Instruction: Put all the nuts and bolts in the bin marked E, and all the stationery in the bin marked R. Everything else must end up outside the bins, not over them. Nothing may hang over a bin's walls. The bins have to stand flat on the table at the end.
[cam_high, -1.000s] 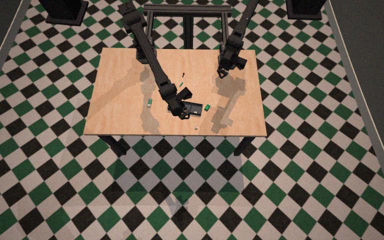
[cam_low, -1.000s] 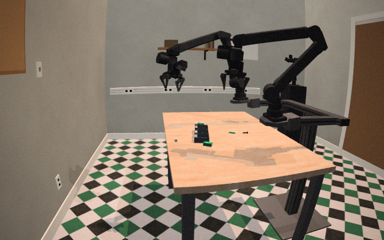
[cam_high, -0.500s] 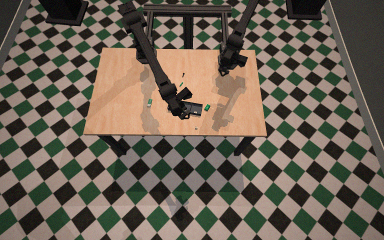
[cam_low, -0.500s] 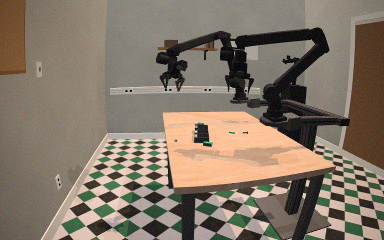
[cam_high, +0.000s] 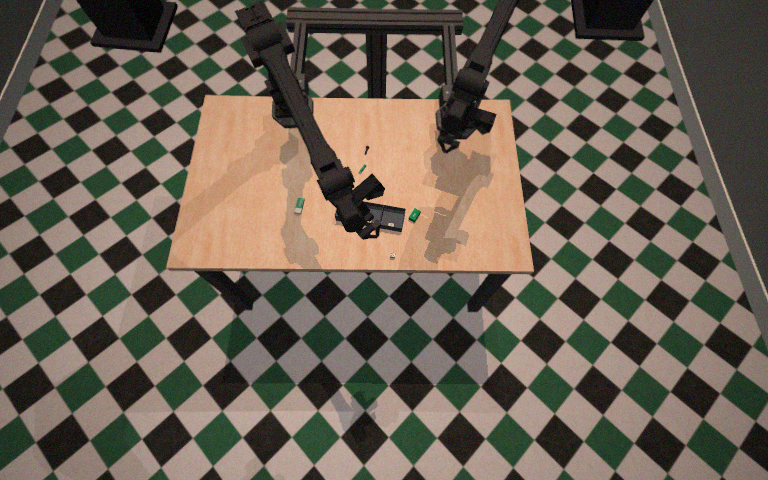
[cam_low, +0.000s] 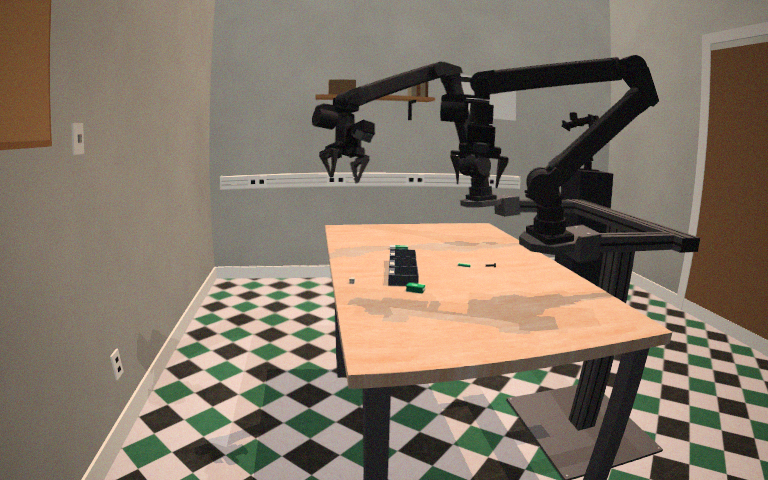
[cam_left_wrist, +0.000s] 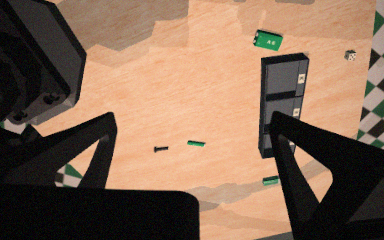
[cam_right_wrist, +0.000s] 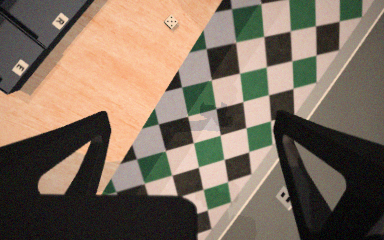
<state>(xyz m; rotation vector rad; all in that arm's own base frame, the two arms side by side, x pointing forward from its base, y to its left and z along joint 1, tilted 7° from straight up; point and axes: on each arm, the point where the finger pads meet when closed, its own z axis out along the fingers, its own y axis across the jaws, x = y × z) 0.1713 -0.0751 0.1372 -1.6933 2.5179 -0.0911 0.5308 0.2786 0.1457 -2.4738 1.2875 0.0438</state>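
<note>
Bolt, one and black (cam_high: 367, 149) (cam_low: 491, 264) (cam_left_wrist: 161, 149), lies on the wooden table (cam_high: 237, 243) (cam_low: 453, 339) (cam_left_wrist: 225, 90) (cam_right_wrist: 120, 65), outside the bins. One thin green piece (cam_high: 362, 168) (cam_low: 463, 264) (cam_left_wrist: 196, 143) lies near it, too small to identify. One dark bin block (cam_high: 393, 209) (cam_low: 403, 279) (cam_left_wrist: 262, 100) (cam_right_wrist: 54, 45) stands flat, at least three compartments in its row. Two marks are readable in the right wrist view: one E label (cam_right_wrist: 20, 67) at the end farther from the die, and one R label (cam_right_wrist: 60, 21) on the next compartment.

Two chunkier green things lie outside, one near each end of the block: one green block with white lettering (cam_high: 415, 215) (cam_low: 415, 287) (cam_left_wrist: 268, 40), and one green-and-white block (cam_high: 299, 204) (cam_low: 399, 247) (cam_left_wrist: 270, 180). One pale die (cam_high: 392, 256) (cam_low: 351, 280) (cam_left_wrist: 350, 56) (cam_right_wrist: 171, 22) sits near the table's edge.

Two grippers are raised above the table, both spread wide with nothing between their fingers: the right gripper (cam_high: 370, 229) (cam_low: 344, 178) (cam_right_wrist: 192, 120), and the left gripper (cam_high: 448, 146) (cam_low: 477, 184) (cam_left_wrist: 193, 120), well apart from it.
</note>
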